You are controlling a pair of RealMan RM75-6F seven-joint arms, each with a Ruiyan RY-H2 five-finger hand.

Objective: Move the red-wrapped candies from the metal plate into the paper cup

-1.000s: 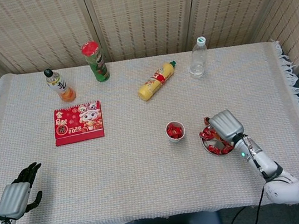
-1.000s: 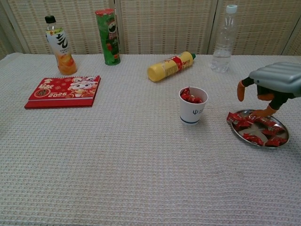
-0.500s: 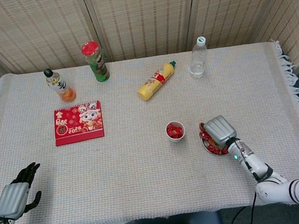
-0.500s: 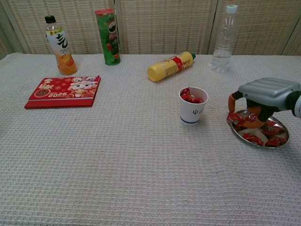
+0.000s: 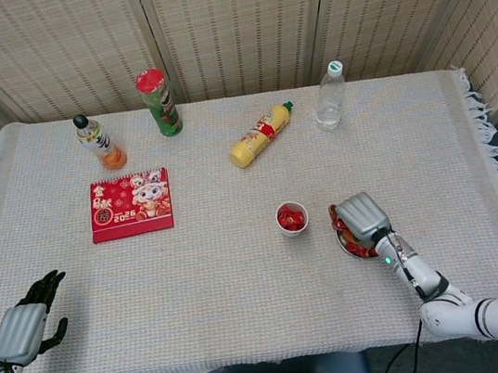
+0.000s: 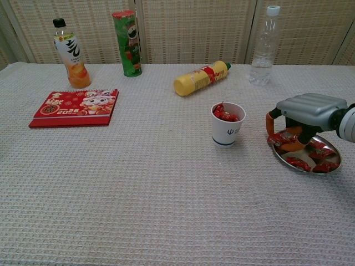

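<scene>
The white paper cup point(image 5: 291, 219) point(image 6: 227, 126) stands right of the table's middle with red-wrapped candies in it. Just right of it lies the metal plate point(image 6: 304, 168) with several red-wrapped candies point(image 6: 313, 162) point(image 5: 356, 248). My right hand point(image 5: 363, 216) point(image 6: 307, 108) is down over the plate's left side, palm downward. Its thumb and fingertips point(image 6: 300, 143) close around a candy point(image 6: 282, 138) at the plate's left rim; the candy still touches the plate. In the head view the hand hides most of the plate. My left hand point(image 5: 25, 322) hovers at the table's near left corner, fingers apart, holding nothing.
Along the back stand an orange drink bottle point(image 5: 99, 142), a green chip can point(image 5: 159, 102) and a clear water bottle point(image 5: 330, 95). A yellow bottle point(image 5: 260, 135) lies on its side behind the cup. A red calendar point(image 5: 130, 204) lies at the left.
My right hand has dropped from above the plate onto its left side and shifted toward the cup, its fingers curling in around a candy. The left hand has barely moved.
</scene>
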